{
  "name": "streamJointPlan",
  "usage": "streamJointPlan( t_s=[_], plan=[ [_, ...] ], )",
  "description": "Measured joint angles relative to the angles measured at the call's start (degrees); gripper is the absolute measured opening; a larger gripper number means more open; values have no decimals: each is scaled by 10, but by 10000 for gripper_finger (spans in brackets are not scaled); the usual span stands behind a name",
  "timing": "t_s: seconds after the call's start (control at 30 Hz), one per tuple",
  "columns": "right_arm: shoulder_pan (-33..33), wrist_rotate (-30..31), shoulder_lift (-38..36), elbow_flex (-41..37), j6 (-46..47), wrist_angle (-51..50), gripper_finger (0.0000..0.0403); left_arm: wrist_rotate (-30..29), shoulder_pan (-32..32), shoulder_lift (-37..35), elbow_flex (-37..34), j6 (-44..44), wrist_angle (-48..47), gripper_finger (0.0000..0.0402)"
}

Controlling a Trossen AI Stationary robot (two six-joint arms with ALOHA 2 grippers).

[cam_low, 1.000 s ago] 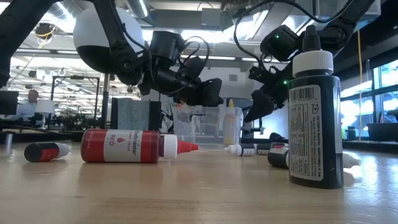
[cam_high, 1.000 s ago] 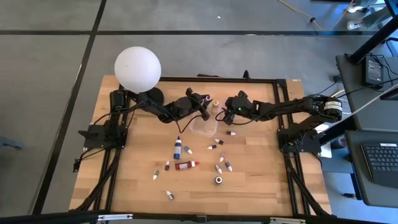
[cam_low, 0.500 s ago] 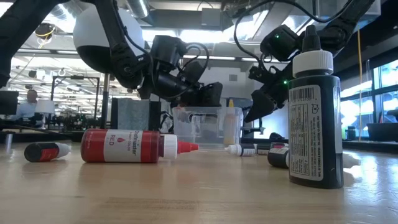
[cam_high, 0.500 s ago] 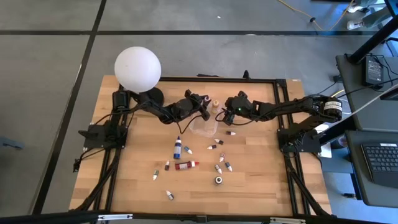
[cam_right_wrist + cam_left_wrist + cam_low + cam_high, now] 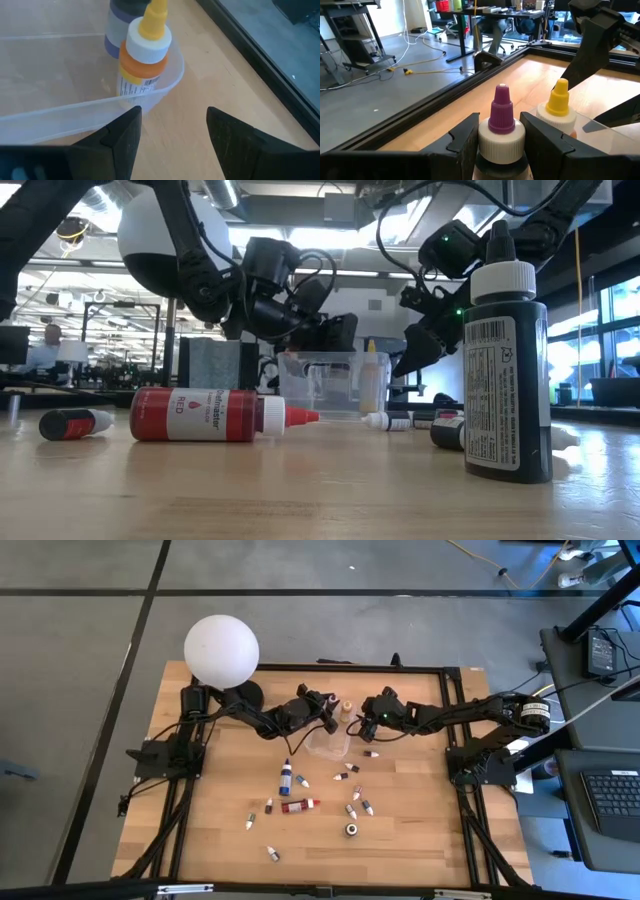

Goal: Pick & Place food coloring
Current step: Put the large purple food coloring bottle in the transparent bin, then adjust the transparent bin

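A clear plastic box (image 5: 328,743) sits at the middle of the table. In its far corner stand an orange bottle with a yellow tip (image 5: 145,55) and a dark bottle with a purple tip (image 5: 501,107). My left gripper (image 5: 501,142) comes from the table's left and is shut on the purple-tipped bottle. My right gripper (image 5: 172,142) hangs open over the box's right rim, holding nothing. More food coloring bottles lie loose on the near half of the table, among them a blue one (image 5: 286,777) and a red one (image 5: 298,805). My left gripper pinches the purple-tipped bottle's white cap (image 5: 501,142) between its two fingers (image 5: 467,137), one on each side, just under the purple tip. The fingers lie about level, coming from the table's left. The bottle stands upright inside the box beside the yellow-tipped one; the gripper hides its base.
A big white globe lamp (image 5: 221,648) stands at the far left corner. In the low view a tall dark bottle (image 5: 505,370) stands upright close to the near edge, and the red bottle (image 5: 210,415) lies on its side. A black frame borders the table.
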Motion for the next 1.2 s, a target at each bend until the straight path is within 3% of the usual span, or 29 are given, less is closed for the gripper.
streamJointPlan(
  t_s=[0.43,0.67,0.9,1.2],
  plan=[
    [0,0,0,0,0,0,226,-3,0,0,0,0,0,160],
    [0,0,0,0,4,-8,226,-72,0,-4,0,69,8,168],
    [0,-43,0,-1,17,-24,226,-74,-14,-25,0,76,6,165],
    [0,-43,0,-1,18,-24,226,-90,-35,-64,0,106,-3,168]
  ],
)
